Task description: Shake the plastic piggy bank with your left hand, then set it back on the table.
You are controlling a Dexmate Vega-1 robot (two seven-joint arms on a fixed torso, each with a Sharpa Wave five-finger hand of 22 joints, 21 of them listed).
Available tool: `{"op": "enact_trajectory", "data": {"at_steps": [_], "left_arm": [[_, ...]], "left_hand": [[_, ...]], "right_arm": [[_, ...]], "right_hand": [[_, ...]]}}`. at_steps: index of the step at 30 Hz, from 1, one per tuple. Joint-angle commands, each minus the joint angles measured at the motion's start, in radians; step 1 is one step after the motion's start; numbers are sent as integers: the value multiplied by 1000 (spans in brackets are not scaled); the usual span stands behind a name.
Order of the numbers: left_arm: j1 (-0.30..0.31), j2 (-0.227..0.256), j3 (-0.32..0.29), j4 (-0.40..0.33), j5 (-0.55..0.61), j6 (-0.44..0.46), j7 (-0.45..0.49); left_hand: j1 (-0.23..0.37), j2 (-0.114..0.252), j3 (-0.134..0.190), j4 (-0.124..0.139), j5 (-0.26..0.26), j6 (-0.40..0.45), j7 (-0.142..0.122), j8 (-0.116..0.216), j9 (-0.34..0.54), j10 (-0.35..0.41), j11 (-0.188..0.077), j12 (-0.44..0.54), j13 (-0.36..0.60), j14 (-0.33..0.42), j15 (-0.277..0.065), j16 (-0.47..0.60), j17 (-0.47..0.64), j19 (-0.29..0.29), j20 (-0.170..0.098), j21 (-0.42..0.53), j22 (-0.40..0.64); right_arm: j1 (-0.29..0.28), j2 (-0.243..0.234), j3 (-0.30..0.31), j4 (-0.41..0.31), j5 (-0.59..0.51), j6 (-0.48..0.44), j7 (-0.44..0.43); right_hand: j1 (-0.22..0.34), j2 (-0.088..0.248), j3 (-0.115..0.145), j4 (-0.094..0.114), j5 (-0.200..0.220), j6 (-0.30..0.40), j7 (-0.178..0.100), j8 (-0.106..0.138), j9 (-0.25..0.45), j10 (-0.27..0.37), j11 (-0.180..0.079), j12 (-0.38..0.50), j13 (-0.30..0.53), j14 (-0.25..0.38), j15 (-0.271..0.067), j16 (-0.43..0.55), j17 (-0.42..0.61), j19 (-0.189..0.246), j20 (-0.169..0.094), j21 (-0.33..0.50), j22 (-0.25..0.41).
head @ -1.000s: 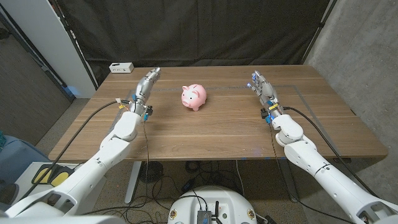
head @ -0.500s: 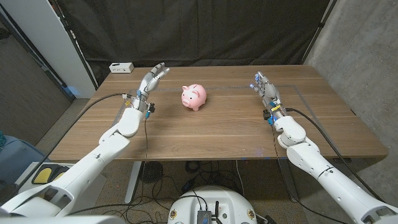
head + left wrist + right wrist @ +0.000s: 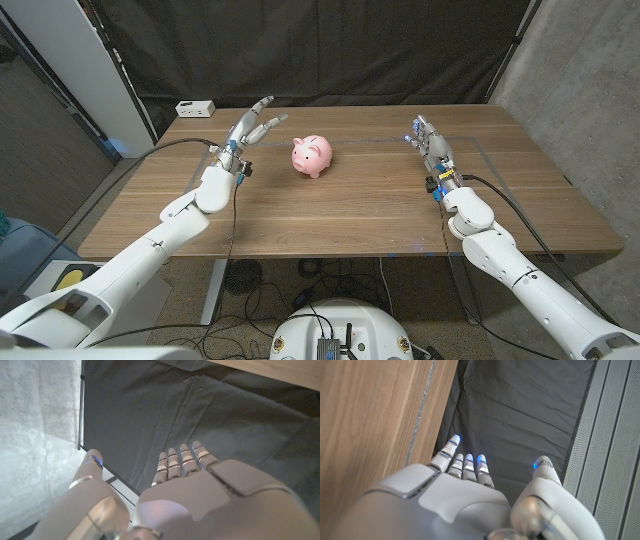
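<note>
Standing upright mid-table [image 3: 330, 215], the pink piggy bank [image 3: 312, 155] faces me, snout slightly toward my left. My left hand [image 3: 250, 127] hovers beside it, fingers spread, empty; my right hand [image 3: 428, 140] waits apart, fingers extended, empty.

Robot lab: black backdrop curtain [image 3: 330, 50], concrete wall [image 3: 590, 70], loose floor cables [image 3: 270, 300], wooden table [image 3: 350, 215].

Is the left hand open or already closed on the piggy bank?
Open: the left hand has spread fingers, apart from the piggy bank, which stands upright on the table.
</note>
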Motion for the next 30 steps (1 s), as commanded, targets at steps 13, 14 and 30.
{"op": "enact_trajectory", "data": {"at_steps": [13, 14, 30], "left_arm": [[-96, 154, 96, -202, 227, 272, -247], [-101, 157, 100, -208, 230, 279, -261], [-212, 214, 177, -303, 366, 359, -519]], "left_hand": [[158, -95, -40, 7, 15, -149, -31, -12, 3, -139, 30, -23, 7, -133, 40, -16, 4, -59, 101, -18, 3], [155, -97, -50, 11, 14, -159, -35, -13, 3, -154, 36, -24, 7, -145, 58, -15, 5, -67, 101, -18, 4], [167, -93, -99, 13, 22, -261, -36, -21, 3, -231, 26, -25, 10, -197, 104, -11, 5, -84, 103, -12, 5]], "right_arm": [[-49, -11, 30, -41, 5, 18, -25], [-53, -11, 32, -42, 4, 21, -27], [-99, -14, 57, -67, 3, 43, -50]], "right_hand": [[13, -3, -2, 1, 5, 13, 2, 4, 4, 13, 6, 2, 6, 6, 11, -1, 2, 6, 10, -5, 3], [13, -2, -2, 1, 5, 13, 2, 5, 4, 14, 9, 2, 6, 6, 11, -1, 2, 6, 11, -5, 3], [15, -3, -3, 1, 5, 19, 0, 6, 4, 22, 10, 4, 7, 13, 13, -1, 2, 9, 16, -6, 3]]}}
